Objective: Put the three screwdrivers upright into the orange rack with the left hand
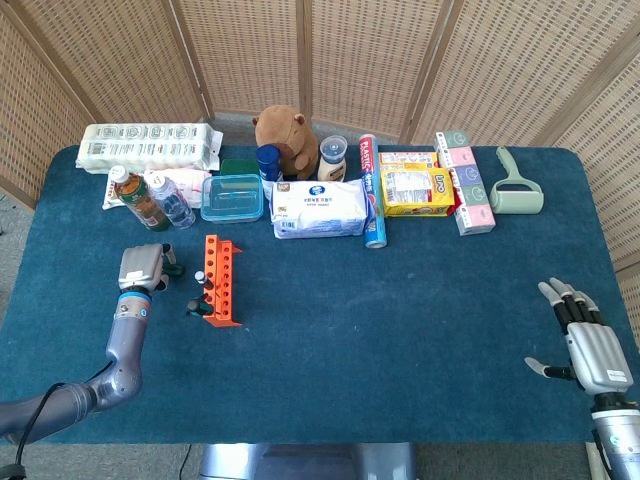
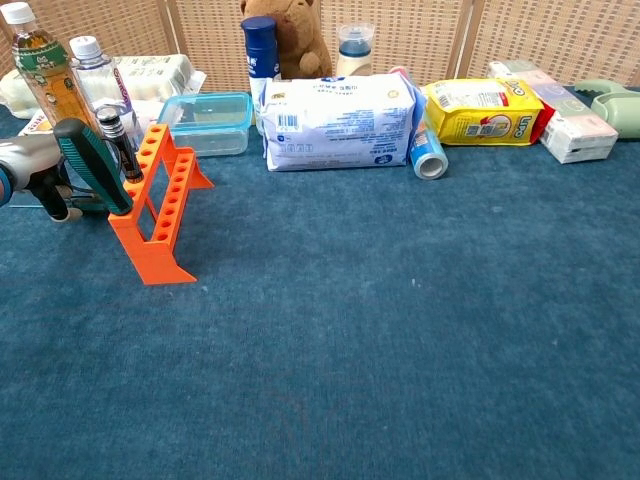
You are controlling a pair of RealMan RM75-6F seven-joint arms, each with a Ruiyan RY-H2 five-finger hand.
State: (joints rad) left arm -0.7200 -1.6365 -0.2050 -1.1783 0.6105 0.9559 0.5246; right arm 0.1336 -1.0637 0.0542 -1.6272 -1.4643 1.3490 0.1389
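Head view: the left hand (image 1: 142, 267) sits left of the rack (image 1: 221, 281), its finger state unclear; the right hand (image 1: 588, 343) lies empty, fingers spread. Chest view: two screwdrivers (image 2: 95, 164) stand in the rack (image 2: 160, 204); a third is not discernible.

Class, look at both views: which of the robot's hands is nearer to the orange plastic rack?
The left. The left hand sits just beside the orange plastic rack, on its left; the right hand hangs far off at the table's opposite end.
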